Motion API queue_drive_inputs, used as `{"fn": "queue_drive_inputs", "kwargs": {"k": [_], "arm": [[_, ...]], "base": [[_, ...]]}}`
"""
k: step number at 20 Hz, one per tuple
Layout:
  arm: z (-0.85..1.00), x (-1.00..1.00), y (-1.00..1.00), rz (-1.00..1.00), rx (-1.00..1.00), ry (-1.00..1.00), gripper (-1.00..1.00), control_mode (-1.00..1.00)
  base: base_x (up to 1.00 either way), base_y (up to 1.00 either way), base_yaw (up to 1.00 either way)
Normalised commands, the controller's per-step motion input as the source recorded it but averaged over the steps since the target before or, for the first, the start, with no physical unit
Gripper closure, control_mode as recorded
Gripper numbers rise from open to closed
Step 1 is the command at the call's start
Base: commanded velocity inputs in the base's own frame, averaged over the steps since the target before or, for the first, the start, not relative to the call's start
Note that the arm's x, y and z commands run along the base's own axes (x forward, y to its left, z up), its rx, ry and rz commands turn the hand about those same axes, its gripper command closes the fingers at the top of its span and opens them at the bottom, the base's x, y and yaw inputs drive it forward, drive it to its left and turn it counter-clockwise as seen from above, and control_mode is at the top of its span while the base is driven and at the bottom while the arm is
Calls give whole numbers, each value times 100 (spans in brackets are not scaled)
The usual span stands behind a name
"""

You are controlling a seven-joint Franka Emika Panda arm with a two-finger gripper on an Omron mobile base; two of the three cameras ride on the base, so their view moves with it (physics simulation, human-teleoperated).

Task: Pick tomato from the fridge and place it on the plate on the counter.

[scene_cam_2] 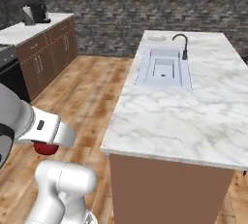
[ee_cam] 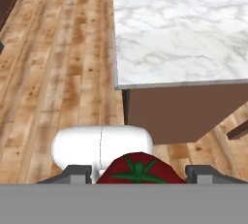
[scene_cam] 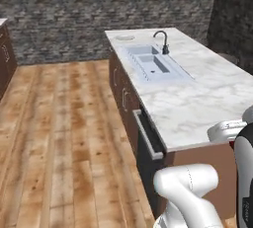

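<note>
Up above counter height, just short of the near end of the marble counter (scene_cam_2: 193, 121), over the wooden floor (ee_cam: 63, 72), the gripper (ee_cam: 138, 172) has its two fingers closed against the sides of the red tomato (ee_cam: 139, 168), while the plate (scene_cam_2: 156, 38) sits far off beyond the sink (scene_cam_2: 163, 68).

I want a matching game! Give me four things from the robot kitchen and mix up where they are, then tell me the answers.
Things:
1. tomato
2. plate
3. faucet
4. counter

Places or looks:
A. white marble top with grey veins
B. at the far end of the counter, past the sink
C. between the robot's jaws
D. black and curved, beside the sink

Pairs: 1-C, 2-B, 3-D, 4-A
</note>
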Motion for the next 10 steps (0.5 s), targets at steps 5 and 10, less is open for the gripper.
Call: {"fn": "queue_drive_inputs", "kwargs": {"k": [5, 10], "arm": [[0, 0, 0, 0, 0, 0, 100, 100], [0, 0, 0, 0, 0, 0, 100, 100]], "base": [[21, 100, -32], [36, 100, -33]]}}
